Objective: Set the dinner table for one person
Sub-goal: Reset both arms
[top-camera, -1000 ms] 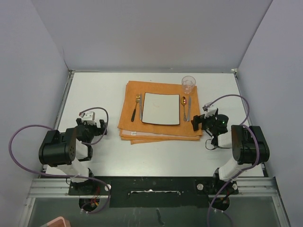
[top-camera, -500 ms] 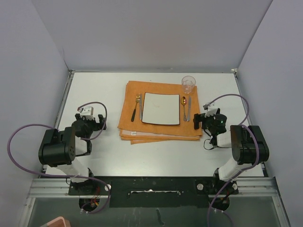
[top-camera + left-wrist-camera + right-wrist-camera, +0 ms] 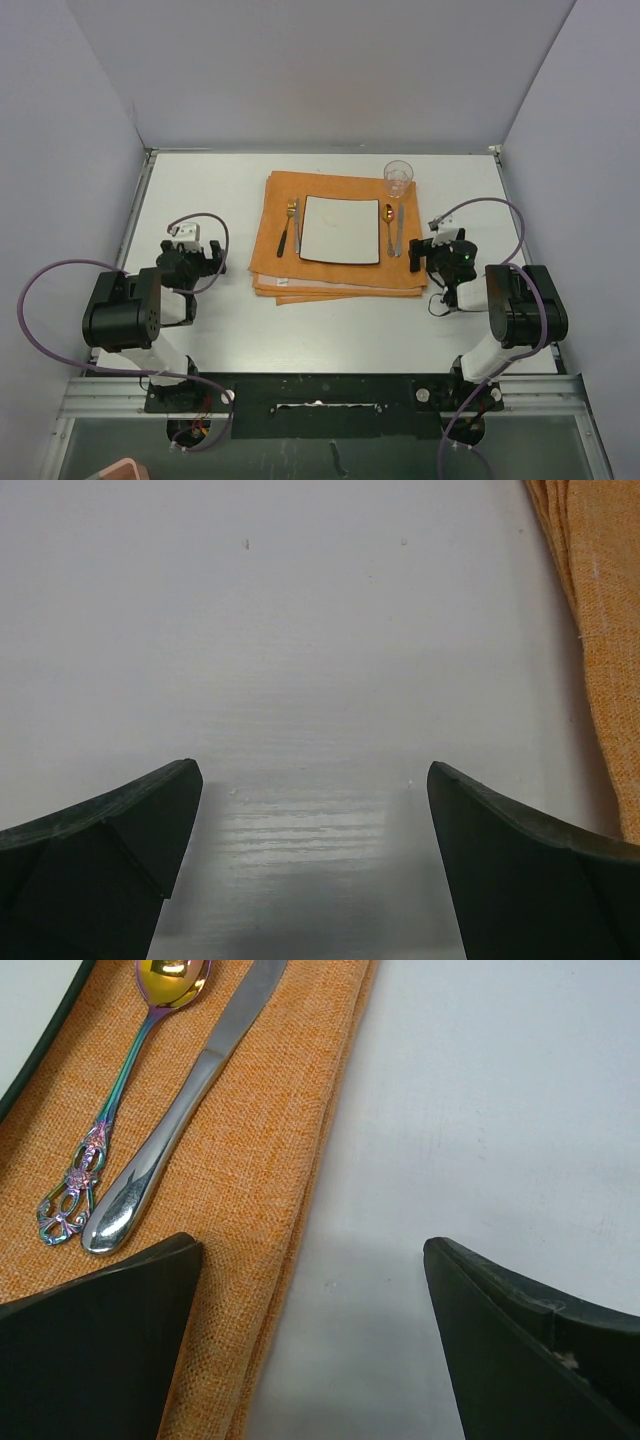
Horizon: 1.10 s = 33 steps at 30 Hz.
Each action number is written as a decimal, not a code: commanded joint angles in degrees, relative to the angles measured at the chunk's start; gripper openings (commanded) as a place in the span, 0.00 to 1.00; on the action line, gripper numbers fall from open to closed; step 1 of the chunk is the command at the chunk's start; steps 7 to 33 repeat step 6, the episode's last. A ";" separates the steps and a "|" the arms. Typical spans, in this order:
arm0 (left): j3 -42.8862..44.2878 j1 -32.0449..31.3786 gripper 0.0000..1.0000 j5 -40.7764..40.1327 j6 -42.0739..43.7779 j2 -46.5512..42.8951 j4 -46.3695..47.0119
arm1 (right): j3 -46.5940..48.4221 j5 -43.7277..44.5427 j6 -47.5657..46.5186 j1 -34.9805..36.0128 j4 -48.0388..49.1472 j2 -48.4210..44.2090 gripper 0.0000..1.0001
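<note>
Two grippers, both spread and empty, hover low over the dinner table [image 3: 300, 630]: left gripper [image 3: 310, 780] above bare surface, right gripper [image 3: 312, 1250] at the right edge of the orange cloth [image 3: 250, 1160], nearer the knife [image 3: 190, 1090]

A robotics lab cell: plain grey partition walls [image 3: 330, 70] enclose the dinner table [image 3: 200, 190] on three sides; an aluminium rail [image 3: 100, 400] along its near edge carries two arms [image 3: 125, 315] trailing purple cables [image 3: 22, 300].

Plate [image 3: 340, 229] on cloth [image 3: 330, 282] (on dinner table [image 3: 205, 190])
</note>
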 commanded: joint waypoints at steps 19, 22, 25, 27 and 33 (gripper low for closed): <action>1.85 -0.12 0.98 -1.26 -0.16 -1.25 0.15 | 1.67 1.71 0.22 0.19 2.25 -0.28 0.98; 1.85 -0.12 0.98 -1.26 -0.16 -1.25 0.15 | 1.67 1.71 0.22 0.19 2.25 -0.28 0.98; 1.85 -0.12 0.98 -1.26 -0.16 -1.25 0.15 | 1.67 1.71 0.22 0.19 2.25 -0.28 0.98; 1.85 -0.12 0.98 -1.26 -0.16 -1.25 0.15 | 1.67 1.71 0.22 0.19 2.25 -0.28 0.98; 1.85 -0.12 0.98 -1.26 -0.16 -1.25 0.15 | 1.67 1.71 0.22 0.19 2.25 -0.28 0.98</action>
